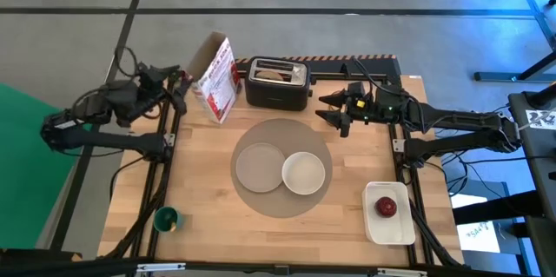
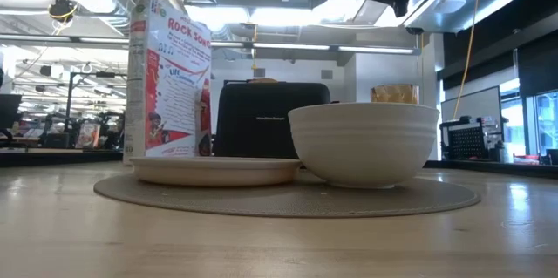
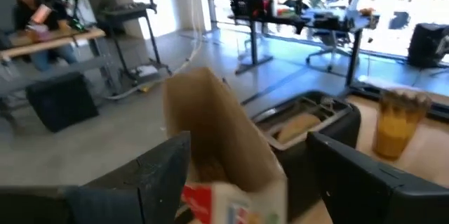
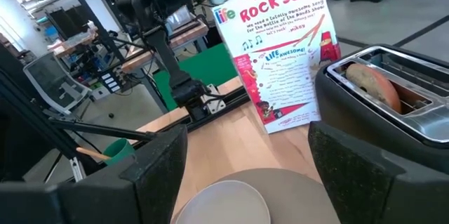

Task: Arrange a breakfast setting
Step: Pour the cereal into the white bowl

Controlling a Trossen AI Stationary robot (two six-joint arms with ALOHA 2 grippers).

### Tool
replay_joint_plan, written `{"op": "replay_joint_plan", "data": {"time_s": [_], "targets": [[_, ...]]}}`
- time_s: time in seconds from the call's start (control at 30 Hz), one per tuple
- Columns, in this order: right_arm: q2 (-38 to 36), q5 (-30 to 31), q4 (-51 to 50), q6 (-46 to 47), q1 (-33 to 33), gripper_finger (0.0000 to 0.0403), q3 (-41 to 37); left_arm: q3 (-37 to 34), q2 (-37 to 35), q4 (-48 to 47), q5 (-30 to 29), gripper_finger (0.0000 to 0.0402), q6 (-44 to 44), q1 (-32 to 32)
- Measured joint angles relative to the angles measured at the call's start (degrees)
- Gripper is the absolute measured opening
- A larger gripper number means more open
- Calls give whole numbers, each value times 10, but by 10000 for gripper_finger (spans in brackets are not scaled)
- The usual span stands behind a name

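Observation:
The round grey mat (image 1: 282,192) lies mid-table and bears the small grey plate (image 1: 259,166) and the white bowl (image 1: 304,173). The red apple (image 1: 386,207) lies on a white tray (image 1: 395,229) at the near right. The bread (image 4: 375,83) stands in a slot of the black toaster (image 1: 278,86) at the far edge. The amber cup (image 3: 400,122) stands to the right of the toaster. I see no spoon plainly. My left gripper (image 1: 180,82) is open, raised just left of the cereal box (image 1: 215,77). My right gripper (image 1: 333,110) is open, raised right of the toaster.
The cereal box stands upright with its top flap open (image 3: 210,112), left of the toaster. A small green cup (image 1: 165,220) stands at the near left corner. Bare wood lies in front of the mat and to its left.

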Motion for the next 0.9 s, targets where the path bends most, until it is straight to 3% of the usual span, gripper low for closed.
{"op": "replay_joint_plan", "data": {"time_s": [0.17, 0.3, 0.5, 0.67, 0.9], "targets": [[0, 11, -13, -2, 0, 287, 0, -61, 1, -1, -47, 271, -67, -42], [0, 11, -12, -2, 0, 287, 0, -92, -1, -1, -119, 270, -116, -74], [0, 15, -12, -2, 0, 287, 0, -116, -2, 0, -190, 270, -129, -106], [0, 26, -12, -2, 0, 287, 0, -153, -2, -1, -201, 270, -174, -108], [1, 8, -21, 3, -27, 287, 0, -198, -2, 0, -166, 288, -257, -108]]}}
